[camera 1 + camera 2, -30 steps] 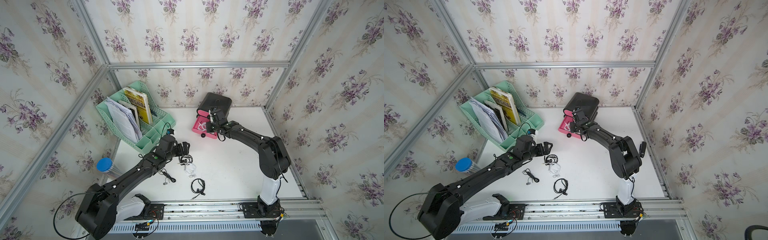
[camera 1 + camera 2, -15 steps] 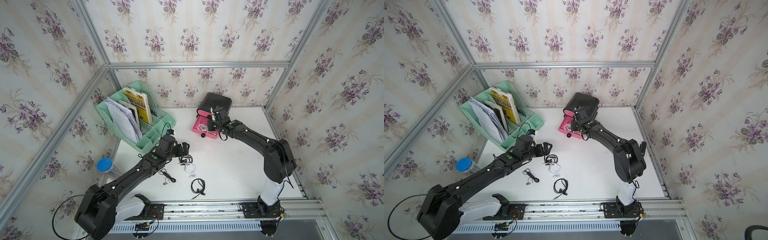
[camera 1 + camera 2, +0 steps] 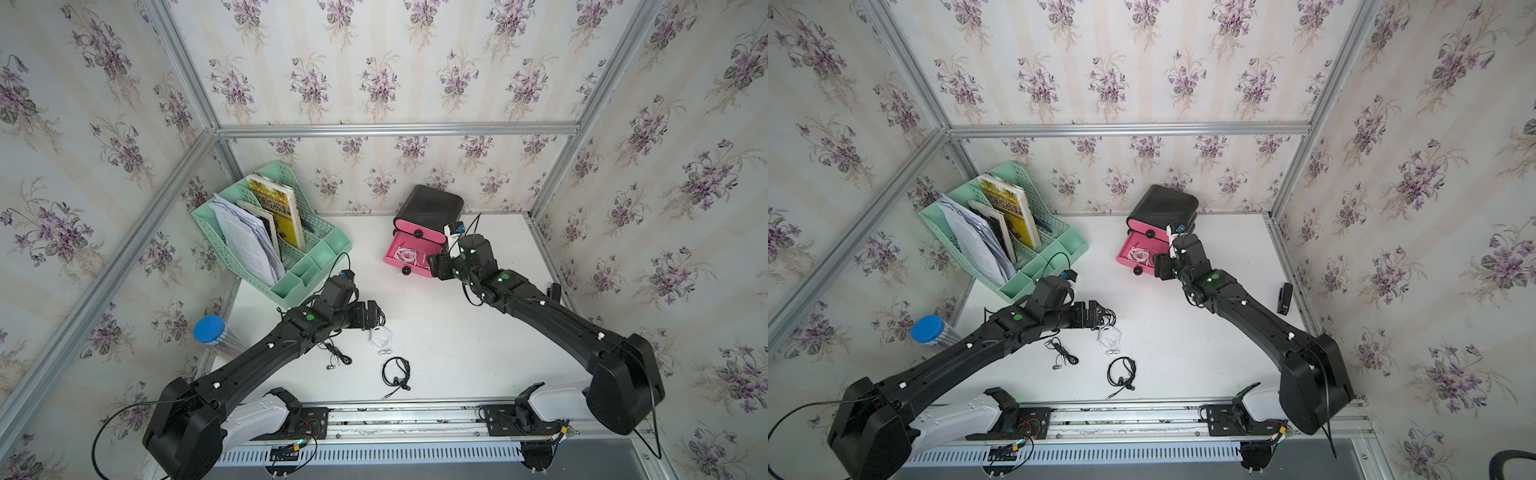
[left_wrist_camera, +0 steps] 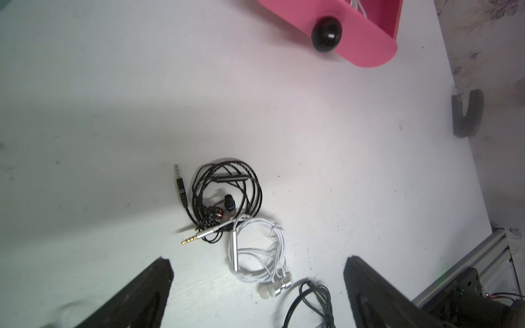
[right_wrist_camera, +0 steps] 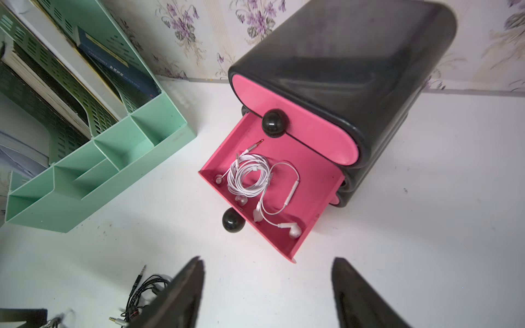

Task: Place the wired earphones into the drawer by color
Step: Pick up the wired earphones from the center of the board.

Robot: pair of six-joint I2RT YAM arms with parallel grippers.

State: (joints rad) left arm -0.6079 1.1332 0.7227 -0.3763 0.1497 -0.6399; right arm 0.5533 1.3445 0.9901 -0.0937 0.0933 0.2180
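From my console, the right arm reaches from its base at the table's front edge diagonally toward the back. Its wrist is bent down, so the right gripper (image 5: pixel 268 259) hangs just in front of the small black rounded cabinet with pink drawer fronts (image 3: pixel 430 203), which stands at the back edge of the white table (image 3: pixel 457 332). Its jaws are spread wide with nothing between them. The top drawer is closed, and the pink drawer under it (image 5: pixel 312 176) is pulled out. Inside lie a coiled white earphone set (image 5: pixel 250 176) and a looser white earphone set (image 5: pixel 284 198). The left arm stretches low from the front left corner toward the middle of the table, forearm nearly level. The left gripper (image 4: pixel 258 259) is parted wide and empty. It hovers over a coiled black braided earphone set (image 4: pixel 227 193) and a white earphone set with silver buds (image 4: pixel 255 250), whose cables overlap. Nearer the front edge lie a black earphone loop (image 3: pixel 397 372) and a thin black earphone set with metal buds (image 3: pixel 336 357). The mint-green mesh file rack (image 3: pixel 291 257) fills the back left corner.
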